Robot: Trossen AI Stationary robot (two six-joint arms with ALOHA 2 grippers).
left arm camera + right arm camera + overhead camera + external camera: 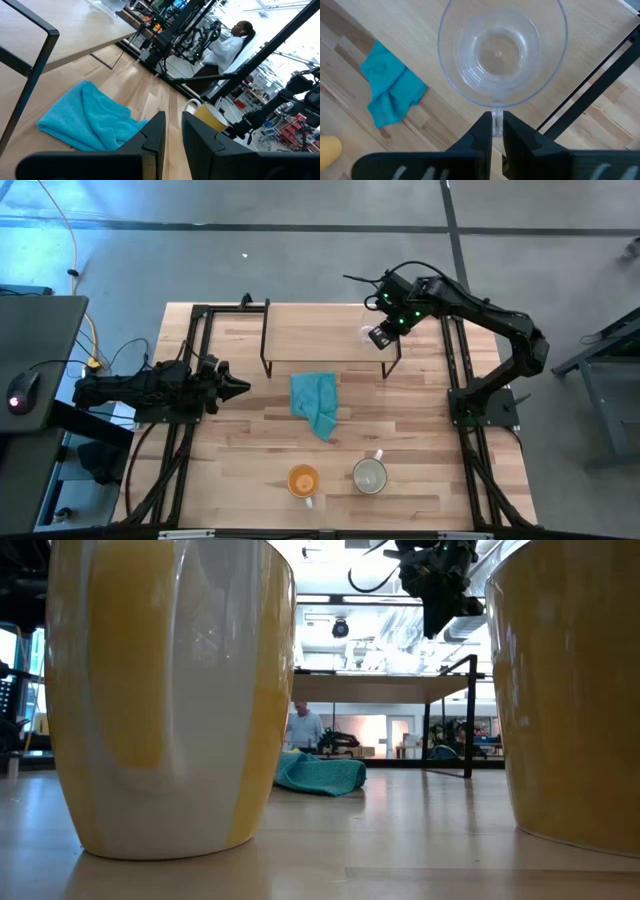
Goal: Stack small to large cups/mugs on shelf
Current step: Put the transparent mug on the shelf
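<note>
Your right tool point(493, 131) is pinching the glass cup's point(501, 50) handle above the shelf point(320, 332); your left tool point(171, 132) is waiting, narrowly parted, near the cloth point(90, 119).

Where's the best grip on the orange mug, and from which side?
Take the orange mug by its rim, coming straight down: it stands upright and open-mouthed, its handle toward the table's near edge. Pinch the wall away from the handle, on the side away from the pale mug nearby.

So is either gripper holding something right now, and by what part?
The right gripper pinches the clear glass cup by its handle; the left gripper holds nothing.
</note>
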